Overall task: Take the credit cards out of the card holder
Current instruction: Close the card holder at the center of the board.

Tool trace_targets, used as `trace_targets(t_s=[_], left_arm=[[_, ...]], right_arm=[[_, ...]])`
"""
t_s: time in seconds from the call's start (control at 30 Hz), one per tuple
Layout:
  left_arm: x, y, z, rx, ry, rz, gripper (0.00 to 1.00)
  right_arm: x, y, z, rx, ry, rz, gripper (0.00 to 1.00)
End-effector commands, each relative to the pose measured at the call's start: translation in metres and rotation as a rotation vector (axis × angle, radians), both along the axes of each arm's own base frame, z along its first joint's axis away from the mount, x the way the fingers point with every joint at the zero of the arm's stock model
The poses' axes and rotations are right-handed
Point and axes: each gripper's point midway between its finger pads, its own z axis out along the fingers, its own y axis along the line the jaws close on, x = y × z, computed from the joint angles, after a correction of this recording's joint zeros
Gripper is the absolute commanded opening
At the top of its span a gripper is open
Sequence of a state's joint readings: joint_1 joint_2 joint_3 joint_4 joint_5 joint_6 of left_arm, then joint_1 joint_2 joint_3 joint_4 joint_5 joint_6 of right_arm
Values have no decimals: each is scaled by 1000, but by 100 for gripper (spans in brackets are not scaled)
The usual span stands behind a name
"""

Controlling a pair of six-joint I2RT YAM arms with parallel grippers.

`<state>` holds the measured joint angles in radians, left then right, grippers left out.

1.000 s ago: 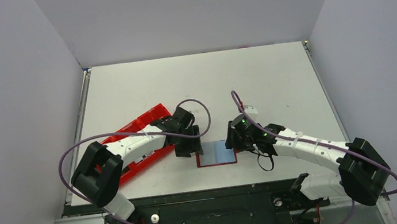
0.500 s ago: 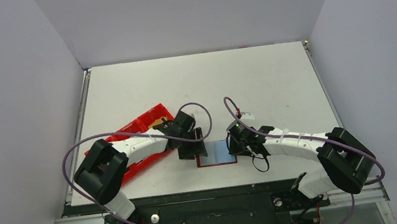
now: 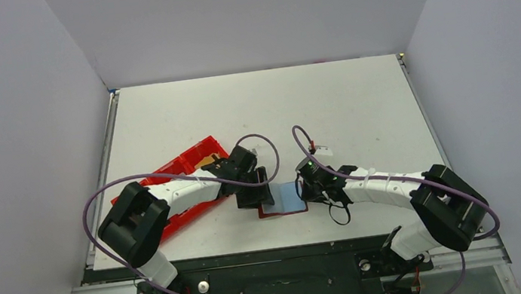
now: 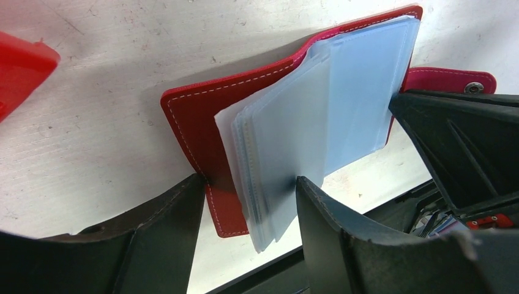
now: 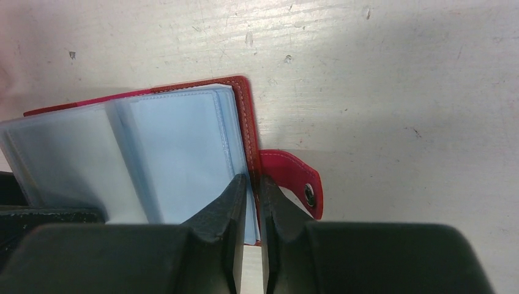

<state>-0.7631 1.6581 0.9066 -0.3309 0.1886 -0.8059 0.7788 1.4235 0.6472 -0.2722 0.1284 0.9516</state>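
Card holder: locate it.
Top view: the card holder lies open near the front edge of the table, between the left gripper and right gripper.

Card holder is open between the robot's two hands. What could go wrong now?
The left jaws straddle one cover of the card holder plus several clear sleeves together, so closing might pinch the whole stack, not a card. The right jaws grip only the thin cover edge beside the strap tab; it could slip, letting the holder slide.
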Motion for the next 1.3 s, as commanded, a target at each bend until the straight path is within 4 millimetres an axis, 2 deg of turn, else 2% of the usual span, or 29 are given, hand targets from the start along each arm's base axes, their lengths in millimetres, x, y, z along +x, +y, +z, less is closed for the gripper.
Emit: trace_targets(t_s=[0.0,0.23,0.43,0.7,0.97,1.27], left_arm=[[6,-16,15,-63,-33,-14,52],[13,-29,43,-124,-67,-30,41],[18,-38,67,-165,-105,-47,38],[17,-55,77,-180,-120,-84,38],[20,-61,83,-137,-137,-101,56],[18,-69,71,-141,-115,-117,57]], right_arm=[[-9,-2,-19,-28,48,11,7],[-8,3,-20,-12,54,24,6],[-9,7,-21,-1,61,36,5],[-6,13,-21,17,64,47,5],[-4,14,-19,18,57,47,4],[-3,14,-16,28,48,41,4]])
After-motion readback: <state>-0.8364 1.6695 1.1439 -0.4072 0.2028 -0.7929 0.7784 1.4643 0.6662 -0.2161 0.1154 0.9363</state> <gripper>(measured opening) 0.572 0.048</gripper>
